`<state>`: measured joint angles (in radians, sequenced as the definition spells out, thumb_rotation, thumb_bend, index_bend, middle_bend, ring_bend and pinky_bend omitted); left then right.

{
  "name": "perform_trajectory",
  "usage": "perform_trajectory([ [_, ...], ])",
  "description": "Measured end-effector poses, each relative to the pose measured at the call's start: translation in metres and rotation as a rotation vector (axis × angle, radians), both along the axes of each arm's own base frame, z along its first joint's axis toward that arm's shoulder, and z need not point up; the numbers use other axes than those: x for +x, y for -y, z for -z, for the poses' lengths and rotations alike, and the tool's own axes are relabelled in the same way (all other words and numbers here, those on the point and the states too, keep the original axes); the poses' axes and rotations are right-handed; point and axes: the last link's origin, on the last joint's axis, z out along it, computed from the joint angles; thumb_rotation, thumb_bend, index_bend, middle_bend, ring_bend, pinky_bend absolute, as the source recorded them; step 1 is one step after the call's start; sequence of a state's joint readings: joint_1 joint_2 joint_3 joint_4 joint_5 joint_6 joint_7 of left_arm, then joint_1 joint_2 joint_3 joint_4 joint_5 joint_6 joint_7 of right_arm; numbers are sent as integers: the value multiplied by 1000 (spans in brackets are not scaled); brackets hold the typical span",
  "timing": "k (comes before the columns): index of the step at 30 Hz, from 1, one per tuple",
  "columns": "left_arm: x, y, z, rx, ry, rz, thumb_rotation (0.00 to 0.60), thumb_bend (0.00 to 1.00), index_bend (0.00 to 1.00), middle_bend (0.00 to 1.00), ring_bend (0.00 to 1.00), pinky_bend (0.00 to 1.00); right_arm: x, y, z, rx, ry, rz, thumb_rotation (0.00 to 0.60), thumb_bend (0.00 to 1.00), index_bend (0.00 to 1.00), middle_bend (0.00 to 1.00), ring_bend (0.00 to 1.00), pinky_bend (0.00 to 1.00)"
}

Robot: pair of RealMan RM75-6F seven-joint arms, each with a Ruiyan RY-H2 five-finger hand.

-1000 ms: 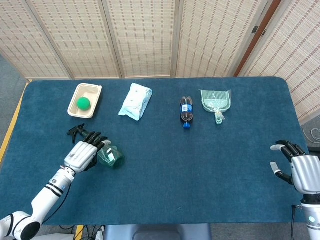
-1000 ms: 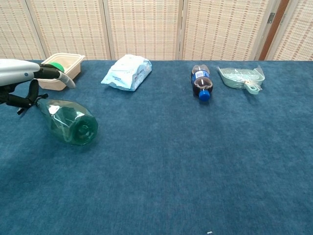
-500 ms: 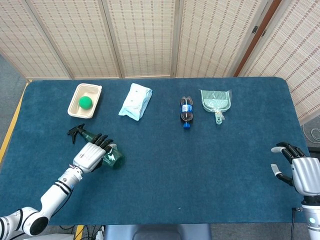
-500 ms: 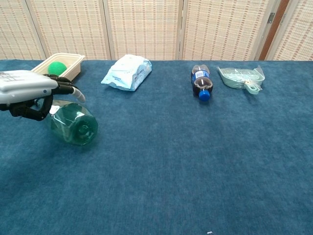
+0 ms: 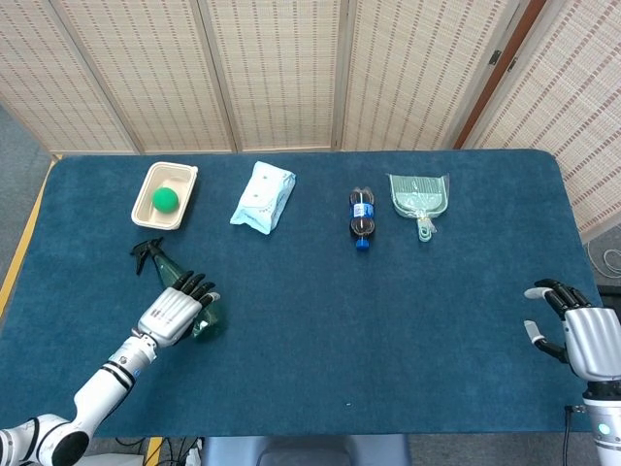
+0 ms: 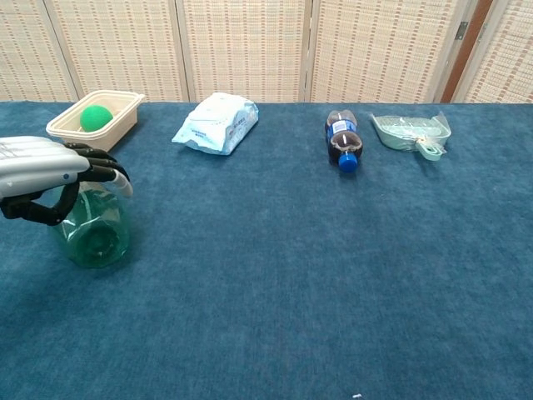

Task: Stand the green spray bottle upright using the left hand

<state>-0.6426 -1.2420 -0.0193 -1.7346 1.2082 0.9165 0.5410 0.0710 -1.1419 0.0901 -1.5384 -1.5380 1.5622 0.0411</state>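
Note:
The green spray bottle point(image 5: 208, 315) lies on its side at the front left of the blue table. Its black trigger nozzle point(image 5: 147, 253) points to the back left. In the chest view the bottle's round base point(image 6: 91, 236) faces the camera. My left hand point(image 5: 174, 314) lies over the bottle's body and grips it, fingers curled across the top point(image 6: 100, 169) and thumb low on the left side. The bottle's neck is hidden behind the hand in the chest view. My right hand point(image 5: 571, 331) hovers open off the table's front right corner, holding nothing.
A beige tray point(image 5: 190, 192) with a green ball point(image 5: 165, 199) stands just behind the nozzle. Along the back lie a wipes pack point(image 5: 263, 196), a cola bottle point(image 5: 361, 216) and a pale green dustpan point(image 5: 420, 199). The table's left edge is near my left arm.
My left hand closed over the bottle's body and drew it toward the front left. The bottle swung so that its base now faces the chest camera. The right hand barely moved.

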Motion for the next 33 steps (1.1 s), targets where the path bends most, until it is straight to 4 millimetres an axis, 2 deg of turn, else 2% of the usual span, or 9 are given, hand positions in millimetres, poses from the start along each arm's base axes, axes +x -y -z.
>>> perform_trajectory([
  [14, -21, 47, -31, -9, -89, -15, 600, 1000, 222, 157, 0, 0, 2, 2, 6, 18, 2, -2, 600, 241, 417, 353, 380, 806],
  [33, -57, 81, -65, 31, -221, -117, 600, 1000, 237, 166, 0, 0, 2, 3, 8, 22, 6, -1, 600, 241, 417, 353, 380, 806],
])
